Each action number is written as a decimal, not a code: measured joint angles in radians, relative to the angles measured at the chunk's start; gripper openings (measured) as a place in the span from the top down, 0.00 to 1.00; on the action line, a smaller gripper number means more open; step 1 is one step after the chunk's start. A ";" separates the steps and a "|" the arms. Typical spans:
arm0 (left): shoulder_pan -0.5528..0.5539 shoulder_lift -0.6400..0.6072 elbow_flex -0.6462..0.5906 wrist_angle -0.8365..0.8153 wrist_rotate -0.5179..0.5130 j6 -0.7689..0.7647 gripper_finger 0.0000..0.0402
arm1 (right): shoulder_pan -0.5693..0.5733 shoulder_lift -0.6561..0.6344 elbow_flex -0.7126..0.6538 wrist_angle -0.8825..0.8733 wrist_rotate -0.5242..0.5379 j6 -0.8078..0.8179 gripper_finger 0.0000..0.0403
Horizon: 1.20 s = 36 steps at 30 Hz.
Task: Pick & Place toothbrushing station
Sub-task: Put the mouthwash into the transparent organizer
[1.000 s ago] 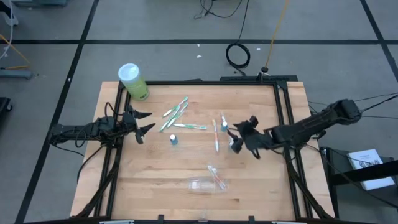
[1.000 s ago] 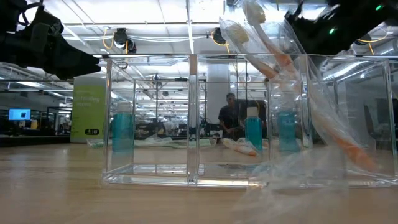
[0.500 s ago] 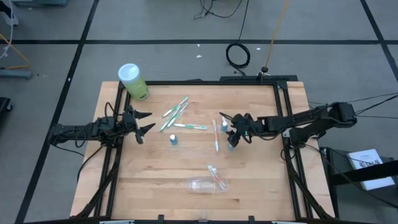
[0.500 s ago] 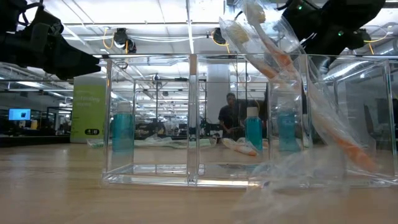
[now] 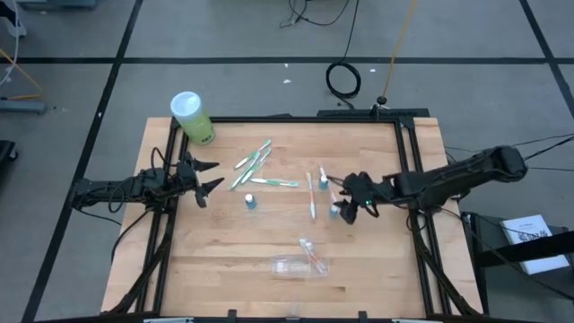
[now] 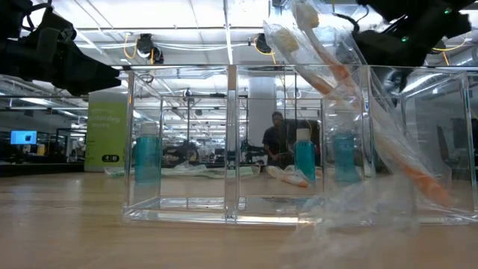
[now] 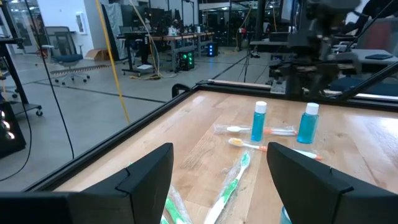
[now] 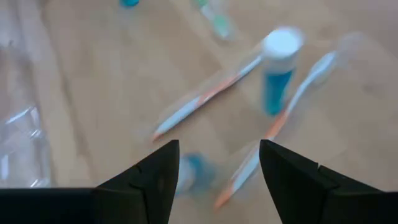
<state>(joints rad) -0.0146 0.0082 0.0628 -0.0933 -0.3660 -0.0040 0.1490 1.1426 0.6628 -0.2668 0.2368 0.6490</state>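
Step in hand: a blue tube (image 5: 334, 209) is judged to be the target of the right gripper (image 5: 356, 199), which hangs just above it near the right side of the worktop (image 5: 224, 260).
Right jaws: they are seen apart in the right wrist view, with nothing between them; a blurred blue tube (image 8: 198, 171) lies just below the gap.
Left gripper (image 5: 203, 176): it is parked at the left edge of the worktop, its jaws apart and empty.
Target position: the tube stands just beside an orange-white toothbrush (image 5: 311, 194), with a second blue tube (image 5: 322, 182) near it.
Other task things: green-white toothbrushes (image 5: 254, 163) are spread near the middle, a third blue tube (image 5: 250, 201) is beside them, and the clear compartment box stands toward the front edge, with two orange-white brushes resting in it.
Not part of the set: a green container (image 5: 192, 117) stands at the far left corner.
Advice on alignment: the jaws should be centred over the tube body, below the white cap, so that the brush beside it is not caught together.
Advice on descent: the approach should be made straight down, because a light upright tube is probably tipped by a side touch.
Advice on closing: the jaws should be closed only when the tube is fully between them.
Risk: the tube may roll away if it is knocked over.
Destination: it cannot be told for sure from the views; the compartment box is a likely place.
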 joint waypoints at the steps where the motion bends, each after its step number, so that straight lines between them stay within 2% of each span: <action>1: 0.000 0.000 0.000 0.000 0.000 0.000 0.33 | 0.025 0.000 0.000 -0.004 0.000 0.014 0.47; 9: 0.000 0.000 0.000 0.000 0.000 0.000 0.33 | 0.177 0.004 0.000 -0.008 0.100 0.111 0.47; 18: 0.000 0.000 0.000 0.000 0.000 0.000 0.33 | 0.391 0.077 -0.006 -0.115 0.329 0.330 0.47; 22: 0.000 0.000 0.000 0.000 0.000 0.000 0.33 | 0.452 0.144 -0.046 -0.065 0.398 0.422 0.47; 25: 0.000 0.000 0.000 0.000 0.000 0.000 0.33 | 0.468 0.198 -0.086 0.037 0.424 0.438 0.47; 30: 0.000 0.000 0.000 0.000 0.000 0.000 0.33 | 0.468 0.286 -0.124 0.210 0.502 0.386 0.47; 36: 0.000 0.000 0.000 0.000 0.000 0.000 0.33 | 0.464 0.379 -0.126 0.321 0.614 0.296 0.47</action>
<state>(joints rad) -0.0144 0.0085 0.0628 -0.0933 -0.3660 -0.0043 0.6129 1.5215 0.5365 0.0537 0.8509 0.9452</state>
